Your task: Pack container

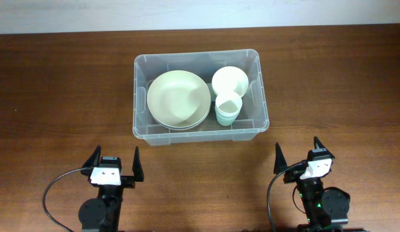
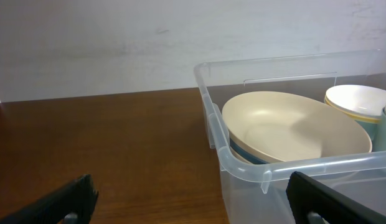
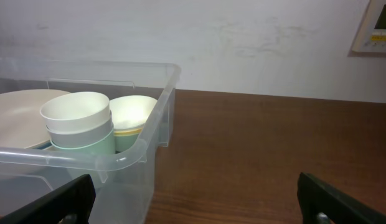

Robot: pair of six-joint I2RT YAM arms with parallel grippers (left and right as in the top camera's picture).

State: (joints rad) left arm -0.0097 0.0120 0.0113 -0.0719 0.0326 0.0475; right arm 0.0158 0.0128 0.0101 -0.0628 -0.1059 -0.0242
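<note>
Clear rectangular plastic container (image 1: pixel 201 133) centred on brown wooden table (image 1: pixel 58 96), holding stacked cream dishes (image 1: pixel 179 98), white bowl (image 1: pixel 229 79), nested pale-green cups (image 1: pixel 228 109). Left pincer (image 1: pixel 117 150) and right pincer (image 1: pixel 297 144) spread, empty, well apart from container.

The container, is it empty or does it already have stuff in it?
Not empty: the container holds stacked wide bowls, a small bowl and stacked cups.

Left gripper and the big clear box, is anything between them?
Nothing, just bare table between the left gripper and the container, seen in the overhead view.
</note>
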